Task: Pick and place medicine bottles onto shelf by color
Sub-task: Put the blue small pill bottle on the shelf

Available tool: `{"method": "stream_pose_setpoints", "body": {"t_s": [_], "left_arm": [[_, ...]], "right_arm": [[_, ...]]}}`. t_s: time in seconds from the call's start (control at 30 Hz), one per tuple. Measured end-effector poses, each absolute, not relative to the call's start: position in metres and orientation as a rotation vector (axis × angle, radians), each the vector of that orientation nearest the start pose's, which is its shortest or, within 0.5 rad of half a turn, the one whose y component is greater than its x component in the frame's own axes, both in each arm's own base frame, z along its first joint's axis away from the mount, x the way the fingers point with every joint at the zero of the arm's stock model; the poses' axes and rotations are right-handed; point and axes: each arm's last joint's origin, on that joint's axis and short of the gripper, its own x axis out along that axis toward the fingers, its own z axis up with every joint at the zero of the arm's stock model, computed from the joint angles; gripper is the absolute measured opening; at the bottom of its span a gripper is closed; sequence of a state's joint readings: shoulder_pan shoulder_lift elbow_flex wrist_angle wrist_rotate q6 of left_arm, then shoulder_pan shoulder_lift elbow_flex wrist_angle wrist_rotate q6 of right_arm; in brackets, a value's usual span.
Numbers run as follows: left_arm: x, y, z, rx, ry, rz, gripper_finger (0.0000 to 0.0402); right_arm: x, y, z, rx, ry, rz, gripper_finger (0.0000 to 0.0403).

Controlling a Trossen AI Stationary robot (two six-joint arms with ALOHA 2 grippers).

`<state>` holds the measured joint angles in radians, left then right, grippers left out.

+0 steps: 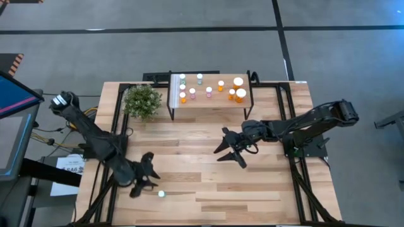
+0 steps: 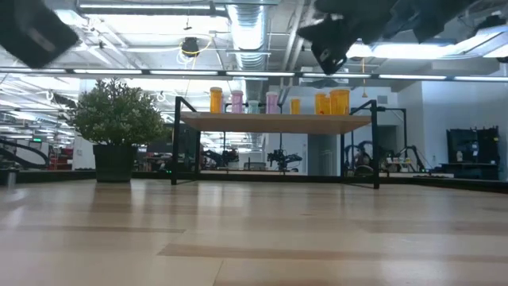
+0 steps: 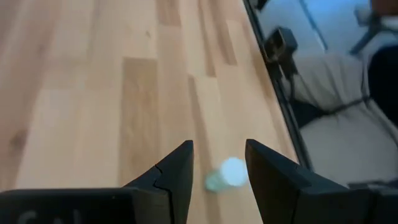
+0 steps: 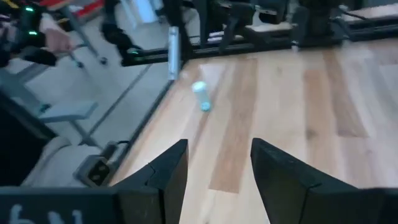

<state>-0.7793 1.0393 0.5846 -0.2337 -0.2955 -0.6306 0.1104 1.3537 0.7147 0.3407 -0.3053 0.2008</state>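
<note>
Left gripper part open, just beside green bottle near table's front edge. Right gripper spread, empty, mid-table. Risk: finger nudging bottle, rolling it off edge. Shelf well apart.

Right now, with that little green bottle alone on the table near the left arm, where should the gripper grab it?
Probably around its green body, just below the white cap. The green bottle seems to stand upright, cap facing up in the left wrist view, so coming down from above suits it. The open left gripper is already nearly lined up over it. The right gripper hovers open mid-table.
</note>
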Motion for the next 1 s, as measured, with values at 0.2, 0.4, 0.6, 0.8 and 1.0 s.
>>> {"method": "stream_pose_setpoints", "body": {"t_s": [0.2,0.4,0.6,0.8,1.0], "left_arm": [[0.165,-0.18,0.238,-0.187,0.845,-0.25,0.0132],[0.173,-0.203,0.225,-0.224,0.93,-0.185,0.0134],[0.178,-0.207,0.198,-0.248,1.067,-0.077,0.016],[0.185,-0.205,0.189,-0.24,1.096,-0.051,0.0206],[0.193,-0.204,0.176,-0.198,1.139,-0.054,0.0231]], "right_arm": [[0.26,0.039,0.259,0.165,0.304,0.43,0.02],[0.229,0.037,0.28,0.106,0.135,0.445,0.0196],[0.214,0.036,0.279,0.102,0.103,0.454,0.0195],[0.213,0.041,0.28,0.102,0.102,0.476,0.0199],[0.213,0.042,0.279,0.102,0.106,0.481,0.0195]]}}
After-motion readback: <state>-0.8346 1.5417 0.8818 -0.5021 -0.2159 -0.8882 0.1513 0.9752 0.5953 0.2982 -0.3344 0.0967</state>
